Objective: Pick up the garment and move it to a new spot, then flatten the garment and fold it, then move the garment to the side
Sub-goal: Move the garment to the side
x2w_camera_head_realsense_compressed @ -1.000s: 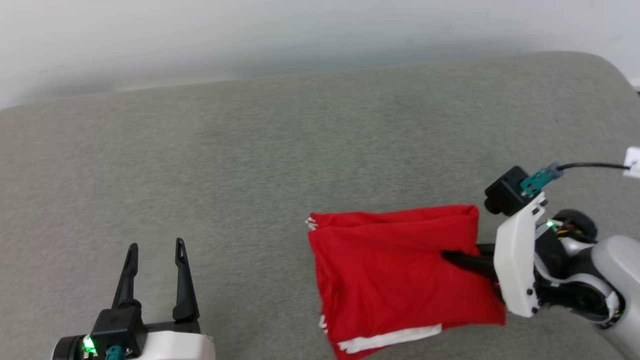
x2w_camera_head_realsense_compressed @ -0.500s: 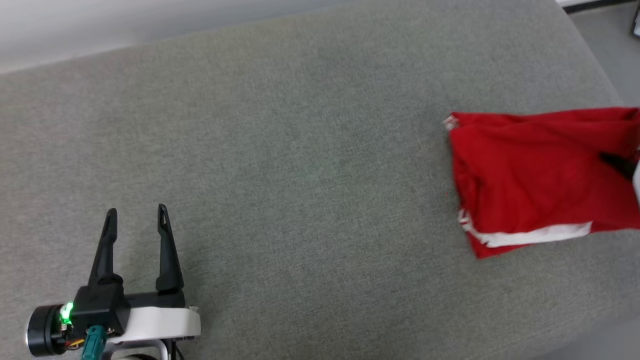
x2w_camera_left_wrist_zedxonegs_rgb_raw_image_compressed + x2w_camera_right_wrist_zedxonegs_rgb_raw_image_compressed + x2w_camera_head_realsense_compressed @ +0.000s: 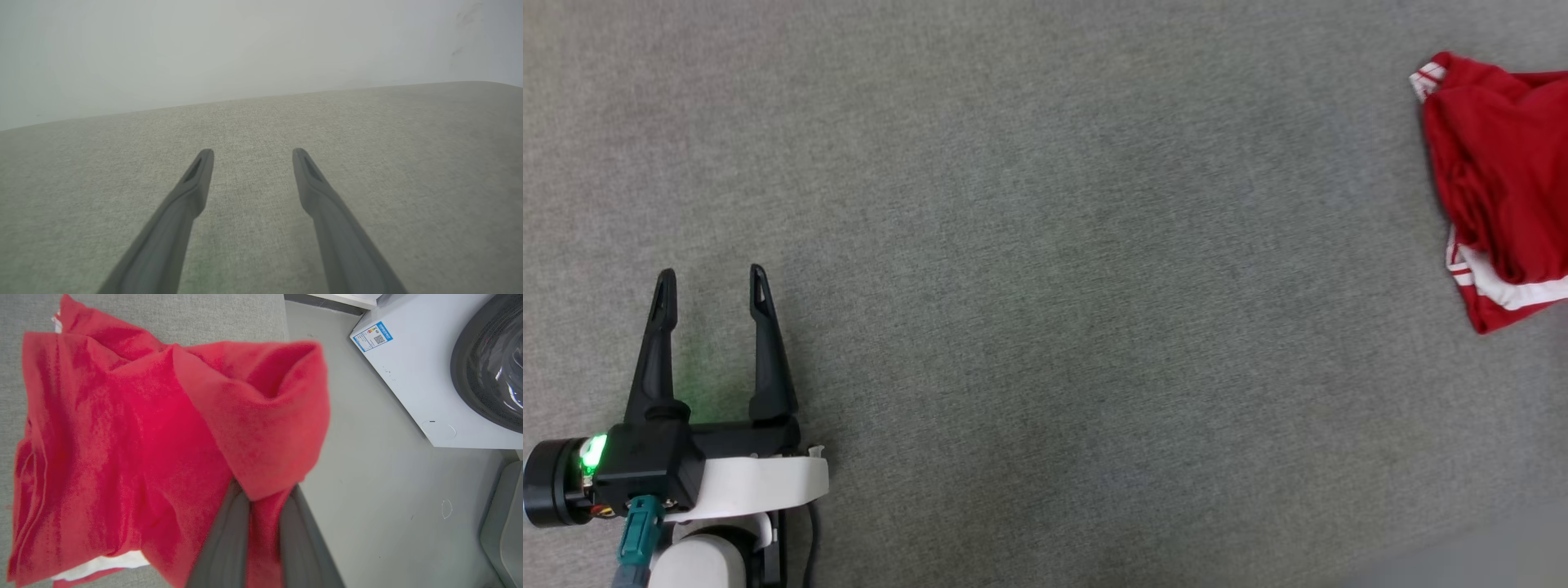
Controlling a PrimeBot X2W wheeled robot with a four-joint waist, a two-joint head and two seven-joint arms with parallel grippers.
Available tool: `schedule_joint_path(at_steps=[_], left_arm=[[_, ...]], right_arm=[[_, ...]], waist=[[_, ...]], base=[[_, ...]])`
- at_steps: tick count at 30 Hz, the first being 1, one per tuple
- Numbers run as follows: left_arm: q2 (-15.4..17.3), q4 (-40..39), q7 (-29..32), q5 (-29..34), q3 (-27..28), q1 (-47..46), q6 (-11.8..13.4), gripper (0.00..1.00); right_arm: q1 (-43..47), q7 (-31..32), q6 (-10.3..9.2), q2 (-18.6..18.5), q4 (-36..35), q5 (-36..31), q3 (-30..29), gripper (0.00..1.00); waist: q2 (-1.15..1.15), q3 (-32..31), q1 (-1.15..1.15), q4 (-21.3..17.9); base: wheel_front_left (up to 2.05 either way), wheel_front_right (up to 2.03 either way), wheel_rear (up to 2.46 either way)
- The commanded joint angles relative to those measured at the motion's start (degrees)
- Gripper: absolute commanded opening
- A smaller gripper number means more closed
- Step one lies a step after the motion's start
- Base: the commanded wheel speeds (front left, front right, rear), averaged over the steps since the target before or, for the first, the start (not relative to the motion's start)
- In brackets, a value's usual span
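Head view: the garment (image 3: 1494, 188) lies at the upper right of the frame on the grey bench (image 3: 1045, 286), a compact red bundle with white striped trim. The left jaws, at the lower left of the frame, are spread wide and hold nothing, well apart from the garment.

Right wrist view: the right jaws, at bottom centre, are pressed together on a red fold. The raised cloth shows against the floor (image 3: 367, 477), with a washing machine (image 3: 408, 384) at the upper right.

Assessment: pick-up, flattening and folding appear complete, though the bundle looks rumpled. The move to the side appears to be in hand. Outstanding: set down and release.
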Motion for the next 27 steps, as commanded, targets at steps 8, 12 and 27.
schedule_joint_path(at_steps=[8,12,27], left_arm=[[0.0,0.9,-0.1,0.1,-0.3,-1.2,0.2,1.00],[-0.4,1.6,-0.1,-0.3,-0.5,0.2,0.6,1.00],[-1.9,2.4,-0.1,-1.6,-1.3,8.6,2.9,1.00]], right_arm=[[-2.3,-6.6,-0.07,4.3,8.7,-5.6,-2.3,1.00],[-2.6,-12.8,-0.07,4.8,11.4,-9.8,-3.7,1.00],[3.9,-39.6,-0.07,14.1,4.1,-29.5,-20.5,1.00]], waist=[[0.00,-0.3,-0.01,1.0],[0.00,-3.3,-0.01,1.6],[0.00,-17.6,-0.01,6.1]], base=[[0.00,0.00,0.00],[0.00,0.00,0.00],[0.00,0.00,0.00]])
